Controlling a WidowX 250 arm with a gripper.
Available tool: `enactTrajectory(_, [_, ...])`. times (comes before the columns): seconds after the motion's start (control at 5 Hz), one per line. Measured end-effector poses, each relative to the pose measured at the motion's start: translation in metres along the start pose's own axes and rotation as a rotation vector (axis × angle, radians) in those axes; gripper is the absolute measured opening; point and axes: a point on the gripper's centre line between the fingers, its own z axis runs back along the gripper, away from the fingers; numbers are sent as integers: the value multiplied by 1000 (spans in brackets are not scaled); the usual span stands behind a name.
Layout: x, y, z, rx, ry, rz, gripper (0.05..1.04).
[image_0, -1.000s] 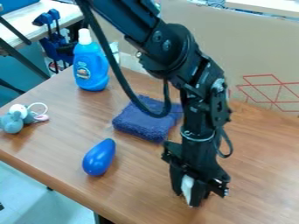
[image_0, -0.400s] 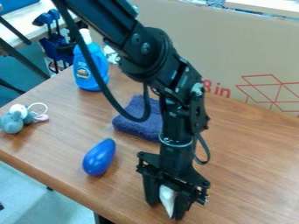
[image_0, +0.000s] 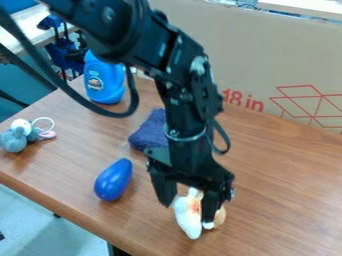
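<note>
The gripper (image_0: 187, 211) hangs over the front middle of the table, its two fingers spread apart. A small white toy (image_0: 188, 218) with an orange patch and a tan part lies at the fingertips. One finger is at its upper left, and the other crosses in front of its right part. To the left is a smooth blue egg-shaped object (image_0: 113, 180). A dark blue folded cloth (image_0: 148, 132) lies behind the gripper, partly hidden by the arm.
A blue bottle (image_0: 103, 80) stands at the table's back left, partly behind the arm's cable. A grey-blue plush toy (image_0: 15, 140) sits by the left edge. Behind the wooden table (image_0: 287, 180) rises a cardboard panel (image_0: 267, 55) with red lines.
The gripper has shifted left from its earlier place, then slightly up, and its fingers have opened wider. More of the white toy, earlier between the fingers, now shows.
</note>
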Motion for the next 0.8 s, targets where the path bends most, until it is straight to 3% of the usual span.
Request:
enactTrajectory(0.2, [5, -4, 13, -10, -67, -28, 1011])
enactTrajectory(0.4, [19, -12, 30, 14, -131, -89, 1011])
enactTrajectory(0.6, [47, -10, 41, 31, -181, -124, 1011])
enactTrajectory(0.8, [64, 14, 37, 25, -184, -78, 1011])
